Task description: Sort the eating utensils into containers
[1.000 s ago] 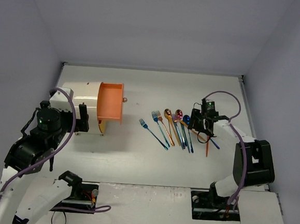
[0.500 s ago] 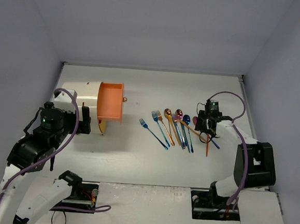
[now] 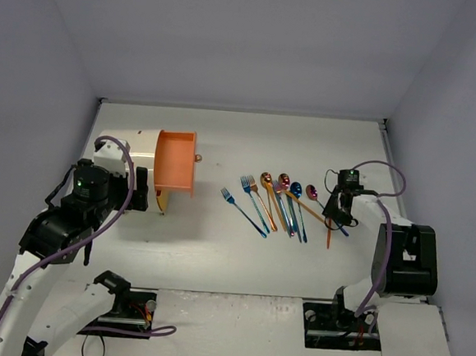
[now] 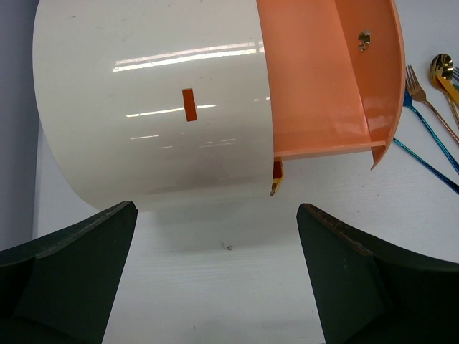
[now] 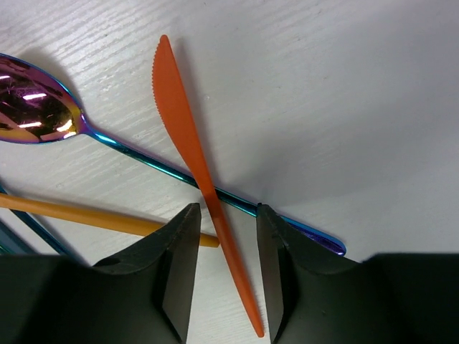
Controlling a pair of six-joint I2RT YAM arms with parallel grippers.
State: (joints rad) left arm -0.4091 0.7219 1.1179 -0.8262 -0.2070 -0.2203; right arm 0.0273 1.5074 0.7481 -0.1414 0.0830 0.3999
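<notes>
Straddling the orange knife (image 5: 188, 140) on the white table (image 5: 337, 86), my right gripper (image 5: 228, 209) has its two fingers a little apart, one on each side of the knife's handle end. I cannot see either pad pressing on it. The knife lies flat with its serrated tip pointing away from me. It crosses over the thin blue-green handle of a purple spoon (image 5: 36, 107), whose bowl sits at the left of my wrist view. An orange-gold handle (image 5: 86, 213) runs in from the left and ends by the knife, near the finger on that side. From above, this gripper sits at the right end of the row of utensils (image 3: 289, 208), which lie side by side near the middle of the table. My left gripper (image 4: 216, 209) is spread wide, facing the cream cabinet (image 4: 158, 107) that lies on its side, near it but apart from it. The orange drawer (image 4: 315, 93) is slid out toward the utensils, a brass knob (image 4: 364, 39) on its round front, and two forks (image 4: 414, 75) lie just beyond that front.
</notes>
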